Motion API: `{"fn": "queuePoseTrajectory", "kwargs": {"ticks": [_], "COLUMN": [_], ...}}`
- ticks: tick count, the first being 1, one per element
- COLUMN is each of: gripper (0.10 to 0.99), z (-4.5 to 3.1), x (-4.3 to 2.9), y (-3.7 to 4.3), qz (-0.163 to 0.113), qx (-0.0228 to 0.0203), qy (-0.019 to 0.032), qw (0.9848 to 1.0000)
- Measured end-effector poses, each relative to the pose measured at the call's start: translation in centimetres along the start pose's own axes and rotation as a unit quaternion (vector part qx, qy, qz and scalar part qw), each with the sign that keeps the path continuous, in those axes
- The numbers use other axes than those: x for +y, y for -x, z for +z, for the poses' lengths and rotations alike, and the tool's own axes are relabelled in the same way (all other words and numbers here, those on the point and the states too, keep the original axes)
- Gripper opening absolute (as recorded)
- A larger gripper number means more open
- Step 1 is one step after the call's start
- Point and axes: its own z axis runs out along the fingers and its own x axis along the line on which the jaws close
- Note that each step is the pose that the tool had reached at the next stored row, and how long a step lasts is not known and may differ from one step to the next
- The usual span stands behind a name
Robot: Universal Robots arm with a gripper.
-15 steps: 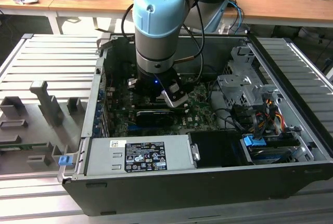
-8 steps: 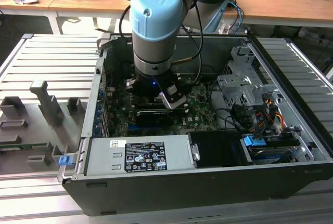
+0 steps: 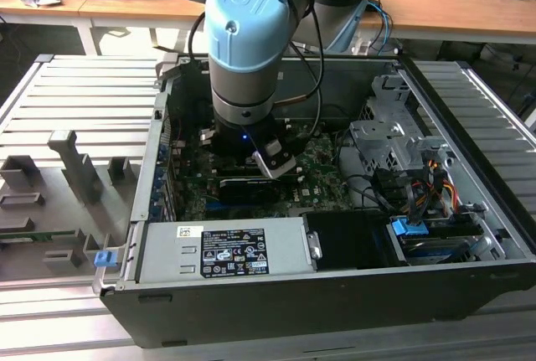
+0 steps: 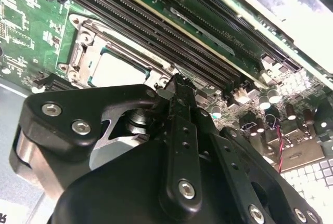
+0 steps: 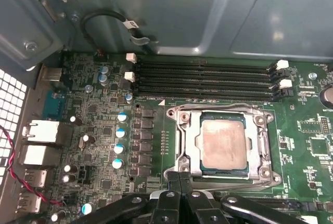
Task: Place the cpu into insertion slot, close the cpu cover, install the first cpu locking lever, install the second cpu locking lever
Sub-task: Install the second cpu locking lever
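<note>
The cpu (image 5: 223, 143) lies flat in the insertion slot (image 5: 176, 114) on the green motherboard, its pale metal face up. The silver cpu cover (image 5: 188, 148) lies down around it, framing the chip. A thin wire lever (image 5: 218, 107) runs along the socket's side nearest the memory slots. My gripper (image 5: 179, 176) hangs at the opposite edge of the socket, its two black fingers pressed together with nothing visible between them. In the second wrist view the shut fingertips (image 4: 177, 81) sit just beside the socket, with the cpu (image 4: 117, 68) behind them. In the exterior view the arm's wrist (image 3: 247, 126) reaches down into the open computer case.
Four long black memory slots (image 5: 203, 78) run beside the socket. Capacitors (image 5: 120, 141) and rear ports (image 5: 44, 130) stand on another side. The case wall (image 5: 208, 11) rises behind. A power supply (image 3: 222, 248) and drive cage (image 3: 394, 139) crowd the case.
</note>
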Motion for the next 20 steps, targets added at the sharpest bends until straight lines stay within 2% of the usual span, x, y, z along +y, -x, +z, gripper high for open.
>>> {"fn": "queuePoseTrajectory", "kwargs": {"ticks": [8, 18, 20], "gripper": [0.106, 0.106, 0.106], "z": [0.60, 1.42, 1.45], "x": [-0.26, -0.58, -0.60], "y": [-0.24, -0.34, -0.34], "qz": [0.000, 0.000, 0.000], "qx": [-0.0008, -0.0013, -0.0014], "qy": [0.0161, 0.0282, 0.0292], "qw": [0.9999, 0.9996, 0.9996]}}
